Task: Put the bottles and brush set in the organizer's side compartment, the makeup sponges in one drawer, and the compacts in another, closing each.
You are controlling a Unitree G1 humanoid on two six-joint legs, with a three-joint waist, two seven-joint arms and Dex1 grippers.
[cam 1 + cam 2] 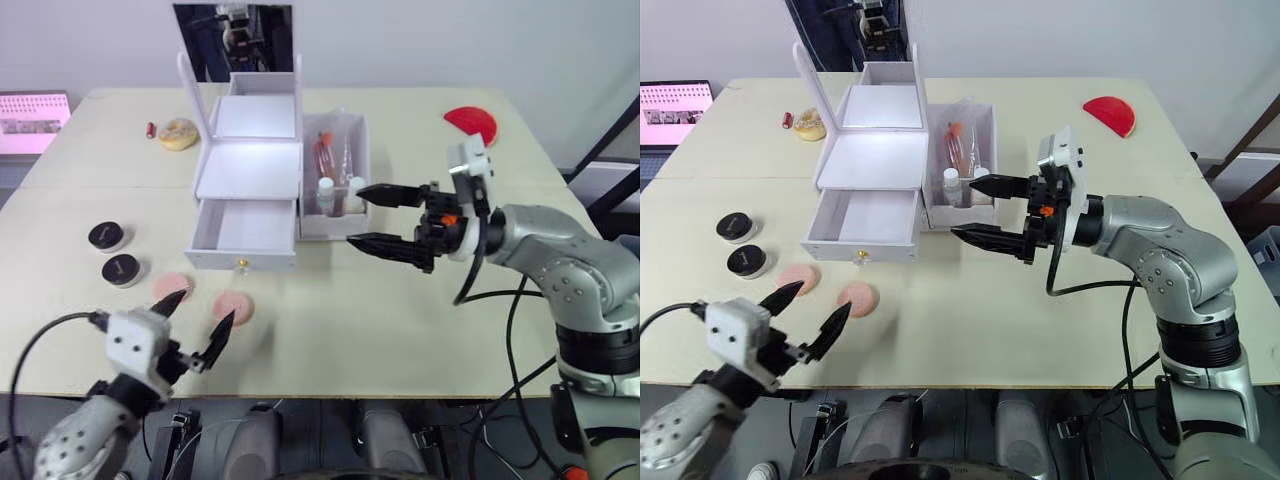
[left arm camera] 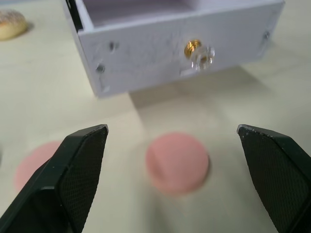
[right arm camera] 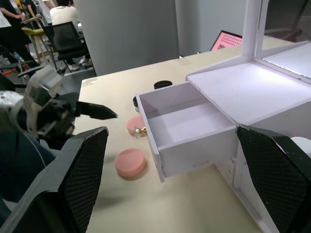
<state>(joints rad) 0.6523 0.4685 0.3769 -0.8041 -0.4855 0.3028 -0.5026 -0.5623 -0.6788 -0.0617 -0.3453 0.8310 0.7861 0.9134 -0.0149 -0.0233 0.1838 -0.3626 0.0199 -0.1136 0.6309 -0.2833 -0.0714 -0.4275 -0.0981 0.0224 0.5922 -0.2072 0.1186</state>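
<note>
Our left gripper [image 1: 195,319] is hovering wide open and empty at the lower left of the frame, over the table's [image 1: 400,310] near edge, just in front of the two sponges [image 1: 232,306], which are lying on the table below the organizer [image 1: 250,165]. Our right gripper [image 1: 372,216] is spreading wide too, holding nothing, right of centre beside the side compartment [image 1: 358,135]. That bin is holding the bottles [image 1: 326,192] and the brush set [image 1: 324,152]. The lower drawer [image 1: 245,225] is standing pulled out and empty. The compacts [image 1: 106,236] are sitting at the left edge, near the sponges. A red case [image 1: 471,121] is lying at the upper right, and a yellowish disc [image 1: 179,133] at the upper left.
</note>
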